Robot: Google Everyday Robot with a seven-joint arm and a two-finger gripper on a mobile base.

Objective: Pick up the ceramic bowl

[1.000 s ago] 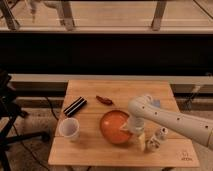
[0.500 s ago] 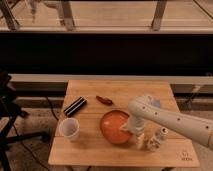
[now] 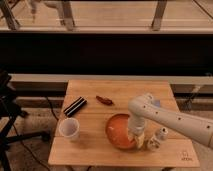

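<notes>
The ceramic bowl (image 3: 119, 129) is wide, shallow and glossy orange, and sits on the wooden table (image 3: 90, 150) near the front middle. My gripper (image 3: 135, 137) hangs from the white arm (image 3: 170, 117) that reaches in from the right, and it is down at the bowl's right rim. The rim there is hidden behind the gripper. The small white cup (image 3: 69, 129) stands to the left of the bowl.
A dark flat bar (image 3: 75, 106) lies at the table's left. A small red-brown object (image 3: 104, 100) lies behind the bowl. A small white figure-like object (image 3: 157, 139) stands just right of the gripper. A black stand (image 3: 10, 107) is left of the table.
The arm and gripper have stayed at the bowl's right rim, with almost no visible movement. The bowl has shifted slightly to the right.
</notes>
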